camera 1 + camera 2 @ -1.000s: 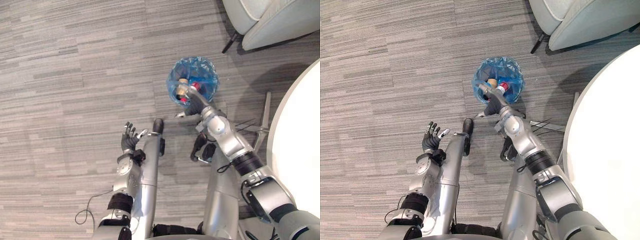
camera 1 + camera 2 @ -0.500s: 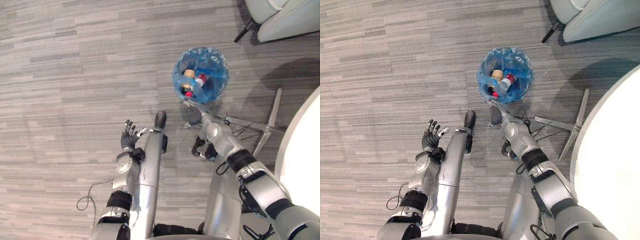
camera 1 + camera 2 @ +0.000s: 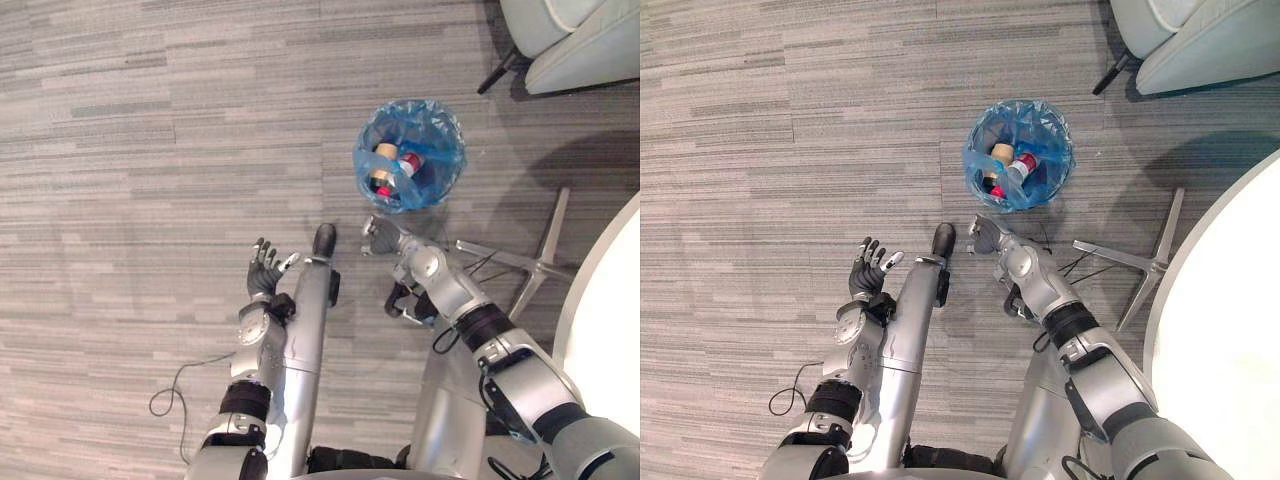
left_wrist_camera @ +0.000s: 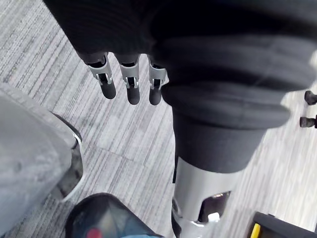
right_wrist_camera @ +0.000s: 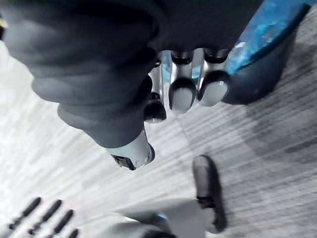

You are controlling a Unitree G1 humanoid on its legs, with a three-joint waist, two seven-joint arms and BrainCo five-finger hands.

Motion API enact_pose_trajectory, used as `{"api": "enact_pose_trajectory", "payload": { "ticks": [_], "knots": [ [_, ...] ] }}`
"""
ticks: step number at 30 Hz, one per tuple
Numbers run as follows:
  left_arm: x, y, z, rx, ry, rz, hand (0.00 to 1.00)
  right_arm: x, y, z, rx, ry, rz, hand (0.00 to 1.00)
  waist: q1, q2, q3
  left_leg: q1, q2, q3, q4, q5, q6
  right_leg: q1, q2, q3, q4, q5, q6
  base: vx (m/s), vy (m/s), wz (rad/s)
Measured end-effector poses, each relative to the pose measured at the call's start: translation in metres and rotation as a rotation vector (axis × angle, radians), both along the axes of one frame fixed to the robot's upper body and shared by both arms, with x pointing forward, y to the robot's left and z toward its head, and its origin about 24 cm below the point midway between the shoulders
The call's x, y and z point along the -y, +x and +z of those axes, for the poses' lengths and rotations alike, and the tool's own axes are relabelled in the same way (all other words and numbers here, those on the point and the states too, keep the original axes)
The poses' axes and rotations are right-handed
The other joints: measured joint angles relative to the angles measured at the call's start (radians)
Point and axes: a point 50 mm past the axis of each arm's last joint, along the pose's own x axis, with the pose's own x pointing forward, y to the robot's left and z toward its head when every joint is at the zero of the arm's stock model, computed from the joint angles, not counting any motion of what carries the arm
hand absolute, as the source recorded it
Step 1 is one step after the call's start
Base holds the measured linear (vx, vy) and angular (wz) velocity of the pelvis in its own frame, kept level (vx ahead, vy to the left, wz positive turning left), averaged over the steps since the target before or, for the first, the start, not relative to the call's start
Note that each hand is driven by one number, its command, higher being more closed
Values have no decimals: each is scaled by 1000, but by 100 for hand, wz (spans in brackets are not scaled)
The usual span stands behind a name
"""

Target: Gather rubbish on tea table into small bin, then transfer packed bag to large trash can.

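Across the floor: grey striped carpet (image 3: 150, 150), running wall to wall.
Room's right side: pale armchair (image 3: 590, 55) at the back, white round table (image 3: 615, 320) nearer.
Left hand (image 3: 264, 278): fingers spread wide, holding nothing, above bare carpet.
Right hand (image 3: 380, 235): fingers curled in, empty, just short of the bin.
Bin (image 3: 450, 160): blue-lined, standing on the carpet, rubbish (image 3: 390, 170) inside.

R hand (image 3: 381, 236) has pulled back off the small bin (image 3: 447, 140). 1 s ago its fingers were on the rim at approx 7 o'clock, 0.5 s ago just clear of it. Now the hand is apart from the bin, out at the bin's 7 o'clock. The whole view has shifted too, i.e. the cam moved, not the bin.
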Motion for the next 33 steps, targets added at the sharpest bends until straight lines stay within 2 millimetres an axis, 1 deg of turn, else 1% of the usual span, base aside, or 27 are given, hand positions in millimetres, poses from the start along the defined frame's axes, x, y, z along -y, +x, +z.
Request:
{"api": "enact_pose_trajectory", "payload": {
  "ticks": [1, 4, 5, 7, 10, 16, 19, 22, 24, 26, 29, 31, 33],
  "knots": [
    [-2, 0, 0, -1, -3, 8, 0, 0, -2, 7, 41, 41, -9, 0, -2, 0, 0, 5, 0, 2, -7, 0, 0, 3, 0, 0, -4, 1, 0, -36, 23, 0],
    [-9, -3, -4, -13, -1, 32, 0, 1, -4, 17, 120, 118, -58, 0, -12, 0, 0, 25, 1, 4, -19, 1, -1, 20, 0, 1, -12, 1, 0, -11, 7, 0],
    [-10, -3, -4, -15, 1, 35, 0, 1, -5, 19, 136, 129, -65, 0, -14, 0, 0, 29, 1, 4, -22, 1, -1, 23, 0, 1, -15, 1, 0, 0, 0, 0],
    [-14, -4, -6, -21, 8, 42, 0, 0, -8, 29, 218, 156, -70, 0, -23, 0, 0, 37, 2, 5, -33, 7, 0, 30, 2, 0, -25, 2, 0, 0, 0, 0],
    [-16, -4, -6, -21, 18, 43, 0, 3, -12, 42, 328, 204, -102, 0, -23, 0, 0, 42, 3, 6, -38, 12, -6, 33, 2, 2, -28, 3, -2, 0, 0, 0],
    [-16, -5, -8, -30, 27, 40, 0, 9, -11, 53, 431, 191, -167, 0, -23, 0, 0, 46, 4, 3, -45, 12, -6, 39, 4, -2, -36, 7, -9, -4, 5, 0],
    [-16, -5, -8, -32, 28, 38, 0, 11, -10, 58, 457, 169, -175, 0, -22, 0, 0, 46, 4, 2, -51, 12, -6, 39, 4, -4, -42, 8, -8, -10, 11, 0],
    [-16, -5, -8, -30, 29, 36, 0, 13, -7, 68, 488, 156, -184, 0, -19, 0, 0, 46, 4, 2, -56, 11, -6, 39, 4, -6, -46, 9, -7, 0, 0, 0],
    [-16, -5, -8, -24, 30, 38, 0, 14, 0, 73, 486, 131, -201, 0, -19, 0, 0, 46, 3, 1, -62, 13, -6, 39, 3, -7, -48, 9, -8, -10, 5, 2],
    [-15, -5, -7, -19, 30, 40, 0, 17, 6, 71, 467, 95, -222, 0, -17, 0, 0, 45, 2, -2, -64, 14, -5, 39, 2, -11, -49, 9, -8, -12, 6, 4],
    [-13, -5, -7, -15, 33, 32, 0, 26, 13, 69, 442, 56, -259, 0, -9, 4, -1, 35, 1, -8, -64, 14, -5, 33, 1, -18, -50, 8, -12, -4, 7, 5],
    [-8, -4, -7, -14, 34, 14, 0, 37, 22, 70, 409, 9, -315, 0, 7, 16, 1, 17, 0, -13, -64, 15, -7, 19, 1, -24, -49, 8, -12, -3, 12, 4],
    [-6, -5, -6, -14, 28, 12, 0, 44, 31, 68, 364, -21, -366, 0, 14, 20, 1, 0, -2, -15, -63, 16, -8, 2, -1, -25, -46, 8, -12, -2, 7, 3]
  ]
}}
